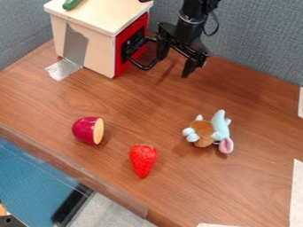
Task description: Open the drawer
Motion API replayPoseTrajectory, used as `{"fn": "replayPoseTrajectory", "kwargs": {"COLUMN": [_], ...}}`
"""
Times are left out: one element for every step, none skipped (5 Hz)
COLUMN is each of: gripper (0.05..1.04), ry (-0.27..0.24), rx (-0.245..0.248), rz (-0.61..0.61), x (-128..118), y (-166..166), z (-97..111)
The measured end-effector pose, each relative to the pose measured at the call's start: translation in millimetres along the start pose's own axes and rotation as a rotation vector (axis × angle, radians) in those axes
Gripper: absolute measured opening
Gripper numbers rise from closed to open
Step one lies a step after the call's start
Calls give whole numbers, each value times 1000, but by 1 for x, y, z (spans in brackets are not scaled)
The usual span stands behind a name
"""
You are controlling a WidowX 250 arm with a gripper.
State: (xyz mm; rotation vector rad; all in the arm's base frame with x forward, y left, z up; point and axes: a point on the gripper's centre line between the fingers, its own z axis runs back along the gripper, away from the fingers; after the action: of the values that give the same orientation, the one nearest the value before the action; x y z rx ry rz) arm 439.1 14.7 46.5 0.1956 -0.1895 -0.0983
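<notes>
Camera view shows, towards eleven o'clock, a pale box, its red-fronted drawer seemingly closed flush, then the black handle just short of twelve, beside the spread, empty gripper past twelve, so positioning looks nearly done and the whole pull remains.

Halved toy food left of strawberry, plush toy right, box behind, vegetable on top.
</notes>
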Motion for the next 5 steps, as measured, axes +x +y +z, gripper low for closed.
{"fn": "replayPoseTrajectory", "kwargs": {"gripper": [999, 999, 999, 999, 999], "ry": [8, 15, 15, 10, -3], "rx": [36, 68, 83, 91, 57], "rz": [-6, -9, -3, -2, 21], "x": [12, 17, 19, 20, 20], "y": [5, 10, 16, 18, 18], "z": [-10, -15, -15, -15, -15]}}
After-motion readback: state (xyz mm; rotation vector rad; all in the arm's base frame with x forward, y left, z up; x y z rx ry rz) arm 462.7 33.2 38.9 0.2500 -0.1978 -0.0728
